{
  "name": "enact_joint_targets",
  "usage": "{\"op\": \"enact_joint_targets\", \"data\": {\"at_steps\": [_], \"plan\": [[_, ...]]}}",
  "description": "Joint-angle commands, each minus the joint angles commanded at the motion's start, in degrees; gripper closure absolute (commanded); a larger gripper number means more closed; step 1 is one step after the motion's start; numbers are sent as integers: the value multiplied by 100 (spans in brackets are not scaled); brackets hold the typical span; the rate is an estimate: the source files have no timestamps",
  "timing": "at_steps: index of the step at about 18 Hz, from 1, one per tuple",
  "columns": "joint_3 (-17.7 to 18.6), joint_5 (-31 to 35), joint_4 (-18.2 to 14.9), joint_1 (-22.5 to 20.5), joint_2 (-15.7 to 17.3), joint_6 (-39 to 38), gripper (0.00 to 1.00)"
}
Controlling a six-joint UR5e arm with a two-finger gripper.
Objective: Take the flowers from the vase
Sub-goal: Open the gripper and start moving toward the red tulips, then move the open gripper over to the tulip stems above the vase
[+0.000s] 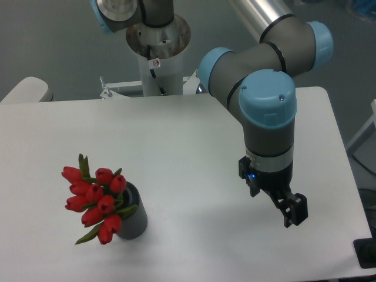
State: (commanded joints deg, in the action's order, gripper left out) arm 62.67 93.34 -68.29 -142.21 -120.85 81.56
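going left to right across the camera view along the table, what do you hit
flowers → vase → pincer

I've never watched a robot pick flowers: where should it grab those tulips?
Probably at the clustered red heads of the flowers, coming from above and the left, since they lean out left of the vase and their stems are hidden. The gripper hangs far right.
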Motion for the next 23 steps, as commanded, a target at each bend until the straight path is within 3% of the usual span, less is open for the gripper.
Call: {"op": "enact_joint_targets", "data": {"at_steps": [6,11,17,23], "plan": [[246,-114,26,-44,140,-9,0],[579,-623,53,-88,334,-123,0],[1080,-1510,61,-88,624,-781,0],[1818,-3056,254,-281,966,-1046,0]]}}
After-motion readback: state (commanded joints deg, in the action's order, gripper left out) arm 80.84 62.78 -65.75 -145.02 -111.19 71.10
